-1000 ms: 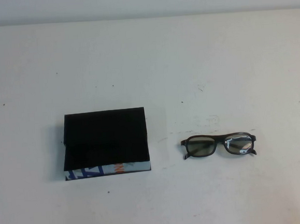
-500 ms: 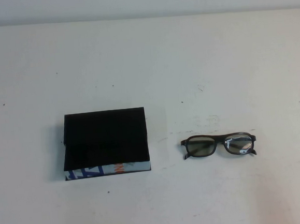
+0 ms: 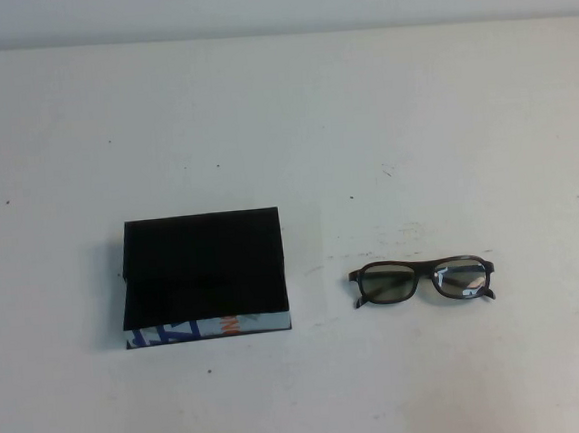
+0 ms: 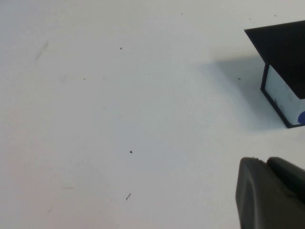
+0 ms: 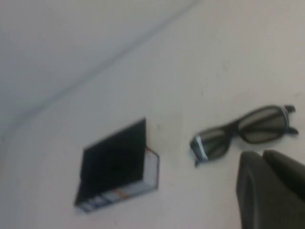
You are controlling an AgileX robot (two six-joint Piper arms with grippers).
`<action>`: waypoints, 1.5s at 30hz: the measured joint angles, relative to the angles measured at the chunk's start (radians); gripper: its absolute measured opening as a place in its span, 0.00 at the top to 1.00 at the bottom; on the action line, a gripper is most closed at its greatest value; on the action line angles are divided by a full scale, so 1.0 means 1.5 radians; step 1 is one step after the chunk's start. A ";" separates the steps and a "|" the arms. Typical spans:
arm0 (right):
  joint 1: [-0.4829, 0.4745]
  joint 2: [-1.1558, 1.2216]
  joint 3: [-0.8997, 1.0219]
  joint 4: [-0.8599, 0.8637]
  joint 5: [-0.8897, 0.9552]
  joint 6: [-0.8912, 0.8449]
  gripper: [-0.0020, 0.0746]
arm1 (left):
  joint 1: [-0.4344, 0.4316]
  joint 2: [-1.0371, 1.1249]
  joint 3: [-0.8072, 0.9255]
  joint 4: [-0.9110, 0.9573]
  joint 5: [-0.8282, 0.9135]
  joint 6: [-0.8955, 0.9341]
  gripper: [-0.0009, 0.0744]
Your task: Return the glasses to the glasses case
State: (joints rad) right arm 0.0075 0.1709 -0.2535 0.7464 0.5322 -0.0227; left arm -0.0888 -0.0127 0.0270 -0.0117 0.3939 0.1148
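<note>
The glasses (image 3: pixel 423 281) lie on the white table at the right, dark frame, greyish lenses, arms folded toward the front edge. The glasses case (image 3: pixel 206 275) stands open to their left, black with a white printed strip along its front. Neither arm shows in the high view. In the left wrist view my left gripper (image 4: pixel 264 160) is shut and empty over bare table, apart from a corner of the case (image 4: pixel 281 52). In the right wrist view my right gripper (image 5: pixel 261 153) is shut and empty, above the table, short of the glasses (image 5: pixel 243 130); the case (image 5: pixel 114 164) lies to their left.
The white table (image 3: pixel 282 127) stretches wide behind and around both things. A wall edge runs along the table's far side (image 3: pixel 275 27). Small dark specks dot the surface.
</note>
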 joint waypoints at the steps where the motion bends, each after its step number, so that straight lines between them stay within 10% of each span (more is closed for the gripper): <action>1: 0.000 0.029 -0.024 -0.023 0.032 -0.011 0.99 | 0.000 0.000 0.000 0.000 0.000 0.000 0.99; 17: 0.004 0.530 -0.293 -0.121 0.253 -0.248 0.99 | 0.000 0.000 0.000 0.000 0.000 0.000 0.99; 27: 0.238 0.769 -0.491 -0.324 0.260 -0.303 0.99 | 0.000 0.000 0.000 0.000 0.000 0.000 0.99; 35: 0.303 0.977 -0.687 -0.442 0.299 -0.515 0.98 | 0.000 0.000 0.000 0.000 0.000 0.000 0.99; 45: 0.299 1.145 -0.820 -0.455 0.341 -0.736 0.76 | 0.000 0.000 0.000 0.000 0.000 0.000 0.99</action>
State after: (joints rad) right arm 0.4554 1.8885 -1.4837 0.0632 1.0443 -1.1273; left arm -0.0888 -0.0127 0.0270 -0.0117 0.3939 0.1148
